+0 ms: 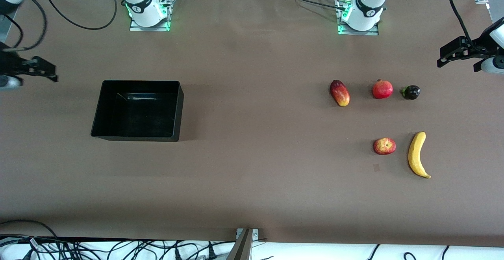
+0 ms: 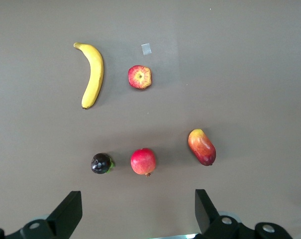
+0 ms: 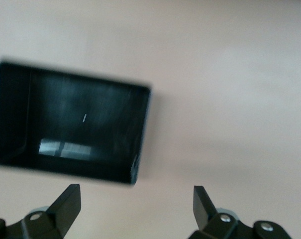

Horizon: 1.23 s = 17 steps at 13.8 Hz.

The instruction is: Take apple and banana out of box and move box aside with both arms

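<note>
Front view shows the apple (image 1: pixel 384 146) and banana (image 1: pixel 417 154) side by side at the bench's (image 1: pixel 252 181) 4 o'clock, the black box (image 1: pixel 138 110) at 9. Left end effector (image 2: pixel 138 211) hangs released above the fruits; right end effector (image 3: pixel 136 208) hangs released near the box

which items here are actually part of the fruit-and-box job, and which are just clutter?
Part of the job:
- apple
- banana, beside the apple
- black box, empty, toward the right arm's end
- left gripper and right gripper, both open, holding nothing

Just lying about:
- mango
- pomegranate
- small dark fruit
</note>
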{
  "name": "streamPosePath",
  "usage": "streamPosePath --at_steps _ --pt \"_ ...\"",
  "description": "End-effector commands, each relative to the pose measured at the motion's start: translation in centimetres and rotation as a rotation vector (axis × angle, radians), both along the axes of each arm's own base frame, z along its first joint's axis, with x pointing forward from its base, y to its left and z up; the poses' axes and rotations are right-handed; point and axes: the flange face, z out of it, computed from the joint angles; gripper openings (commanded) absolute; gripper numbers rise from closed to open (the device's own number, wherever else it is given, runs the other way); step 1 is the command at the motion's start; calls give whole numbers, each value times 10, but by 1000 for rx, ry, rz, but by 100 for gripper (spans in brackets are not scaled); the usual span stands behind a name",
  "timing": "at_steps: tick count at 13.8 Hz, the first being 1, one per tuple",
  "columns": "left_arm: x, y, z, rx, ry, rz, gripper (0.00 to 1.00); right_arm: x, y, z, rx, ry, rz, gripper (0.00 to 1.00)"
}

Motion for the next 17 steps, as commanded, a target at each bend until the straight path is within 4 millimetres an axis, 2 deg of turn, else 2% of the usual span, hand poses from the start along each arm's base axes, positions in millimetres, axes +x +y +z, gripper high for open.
streamPosePath --at_steps 1,4,6,8,9,11,17 --pt "3 0 6 16 -11 -1 100 -26 7 16 3 3 -8 100" --pt "4 0 5 12 -10 -10 100 -42 5 21 19 110 -19 100" --pt "4 0 5 12 -10 -10 100 -42 3 26 20 117 -25 100" --pt "4 0 4 15 -8 -9 100 -32 3 17 19 121 -27 100" --pt "5 0 3 15 -7 -9 100 -18 1 14 18 122 -23 100" --pt "11 0 4 18 -10 -1 100 -4 -2 23 36 95 -30 100" --pt "14 -1 7 15 -14 -3 100 -5 -6 27 47 75 -43 100"
